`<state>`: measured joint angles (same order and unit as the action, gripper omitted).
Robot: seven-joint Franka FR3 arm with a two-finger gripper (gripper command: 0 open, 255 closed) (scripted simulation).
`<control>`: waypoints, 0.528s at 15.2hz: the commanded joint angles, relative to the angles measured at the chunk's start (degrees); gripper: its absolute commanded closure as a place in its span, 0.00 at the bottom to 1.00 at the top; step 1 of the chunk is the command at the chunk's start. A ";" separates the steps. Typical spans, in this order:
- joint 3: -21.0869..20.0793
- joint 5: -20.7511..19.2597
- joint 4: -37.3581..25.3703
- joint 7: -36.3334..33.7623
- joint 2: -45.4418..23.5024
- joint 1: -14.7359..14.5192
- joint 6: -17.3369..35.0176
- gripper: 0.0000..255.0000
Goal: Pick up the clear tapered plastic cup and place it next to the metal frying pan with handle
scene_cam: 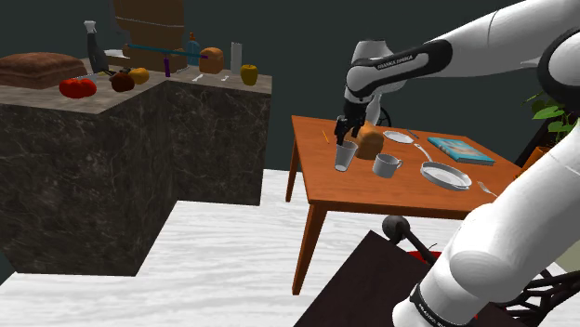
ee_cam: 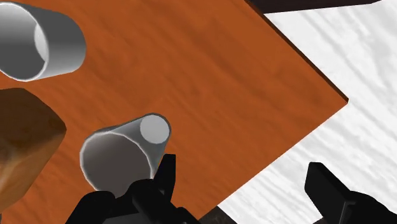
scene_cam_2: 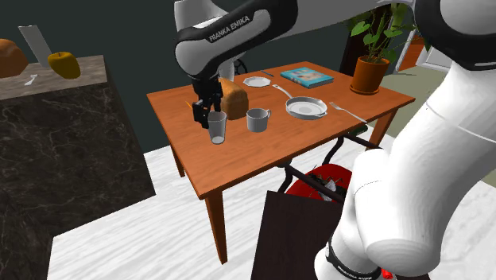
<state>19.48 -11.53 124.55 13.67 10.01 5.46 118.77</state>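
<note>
The clear tapered cup point(scene_cam: 346, 156) point(scene_cam_2: 217, 126) point(ee_cam: 121, 159) stands upright on the brown wooden table point(scene_cam: 372, 193) point(scene_cam_2: 230, 163), close to its edge. The metal frying pan point(scene_cam: 445, 175) point(scene_cam_2: 306, 107) lies further along the table, beyond a grey mug point(scene_cam: 387, 165) point(scene_cam_2: 257, 119) point(ee_cam: 38, 41). My black gripper point(scene_cam: 346, 128) point(scene_cam_2: 204, 111) point(ee_cam: 245, 184) hovers just above the cup and is open, holding nothing. In the wrist view the cup sits outside one finger point(ee_cam: 162, 178), toward the bread, not between the fingers.
A brown bread loaf point(scene_cam: 371, 142) point(scene_cam_2: 233, 97) point(ee_cam: 22, 140) sits right behind the cup. A small plate point(scene_cam_2: 257, 81), a blue book point(scene_cam: 460, 150) point(scene_cam_2: 306, 76) and a fork point(scene_cam_2: 346, 111) lie near the pan. A potted plant point(scene_cam_2: 370, 71) stands on the table's corner. A dark stone counter point(scene_cam: 93, 176) holds fruit.
</note>
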 commanded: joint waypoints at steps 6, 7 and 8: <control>3.82 5.90 -10.16 8.66 -15.62 2.50 4.14 0.00; 4.06 6.94 -11.94 9.89 -17.91 3.10 4.40 0.00; 4.23 8.00 -13.79 11.09 -20.22 3.75 4.57 0.00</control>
<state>23.54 -4.45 112.57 23.70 -8.21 8.74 123.45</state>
